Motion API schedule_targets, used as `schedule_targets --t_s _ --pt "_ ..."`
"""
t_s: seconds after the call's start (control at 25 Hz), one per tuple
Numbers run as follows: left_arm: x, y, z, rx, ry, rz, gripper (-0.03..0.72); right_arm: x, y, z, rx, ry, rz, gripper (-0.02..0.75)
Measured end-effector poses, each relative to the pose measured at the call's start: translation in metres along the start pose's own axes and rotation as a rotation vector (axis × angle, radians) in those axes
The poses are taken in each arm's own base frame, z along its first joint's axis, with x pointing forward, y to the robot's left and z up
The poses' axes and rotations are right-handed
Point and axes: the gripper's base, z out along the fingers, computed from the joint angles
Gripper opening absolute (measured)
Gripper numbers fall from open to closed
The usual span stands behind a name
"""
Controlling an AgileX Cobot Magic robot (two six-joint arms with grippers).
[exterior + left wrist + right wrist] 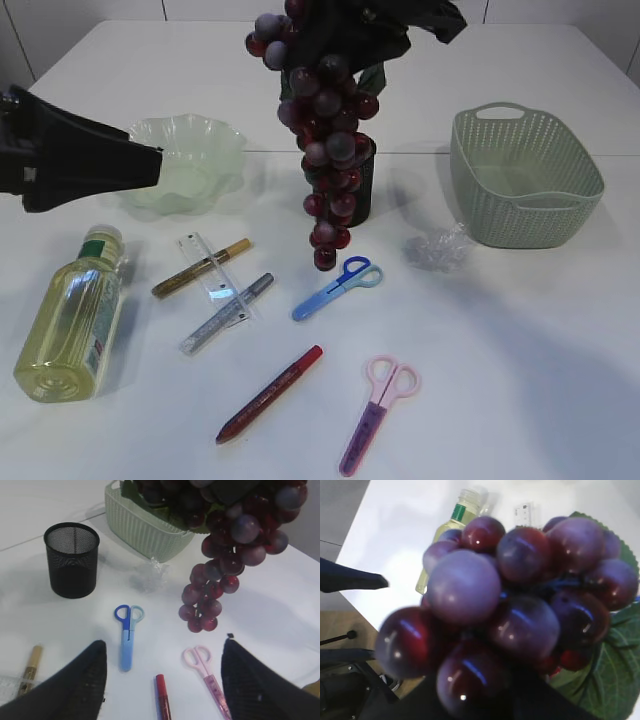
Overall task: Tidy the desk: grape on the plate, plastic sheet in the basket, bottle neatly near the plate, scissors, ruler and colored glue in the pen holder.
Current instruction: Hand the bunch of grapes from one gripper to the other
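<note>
Basket (530, 190) well right of pen holder (72, 560), holding nothing visible; plate (185, 165) left of holder, bare; holder's mesh interior bare; grape (330, 150) hangs in air before holder, gripped from above by right gripper (375, 20); plastic sheet (438, 250) on table right of holder; left gripper (162, 680) fingers spread, holding nothing.
</note>
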Motion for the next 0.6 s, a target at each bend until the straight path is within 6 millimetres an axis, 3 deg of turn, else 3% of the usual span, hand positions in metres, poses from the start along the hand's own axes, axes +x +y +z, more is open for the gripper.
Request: schedule_targets --t_s 0.2,0.6 --pt "0.005 0.006 0.024 0.09 -0.032 -0.003 0.524 -0.005 0.009 -0.008 -0.048 -0.034 -0.031 0.134" --pt "0.008 -0.019 0.068 0.221 -0.099 0.057 0.548 -0.006 0.016 -0.01 -0.122 -0.043 -0.039 0.134"
